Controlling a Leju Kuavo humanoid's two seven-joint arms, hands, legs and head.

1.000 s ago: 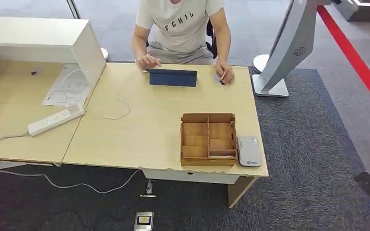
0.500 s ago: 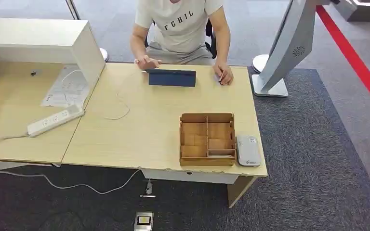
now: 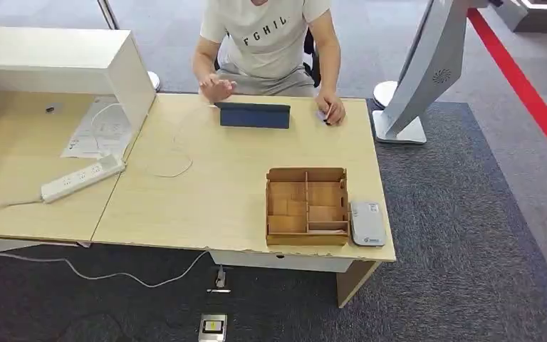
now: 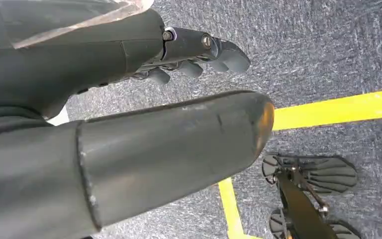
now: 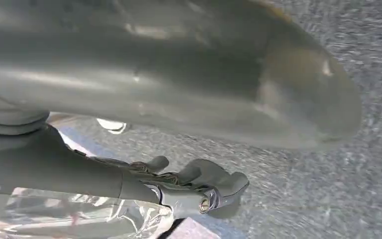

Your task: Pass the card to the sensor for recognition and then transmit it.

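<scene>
Grey carpet all round, pale desk ahead. Gone from the near right corner of the head view: the dark tip of the right arm seen a second ago, so the arm has drawn back and down, as after a reach, and the task is likely over. Person's hand at the far edge now lifted off the desk beside the tablet. Left hand and right hand hanging over carpet, thumb and fingers apart, holding nothing, touching nothing. Sensor just right of the wooden tray; card probably the pale strip in the near right compartment, not certain.
</scene>
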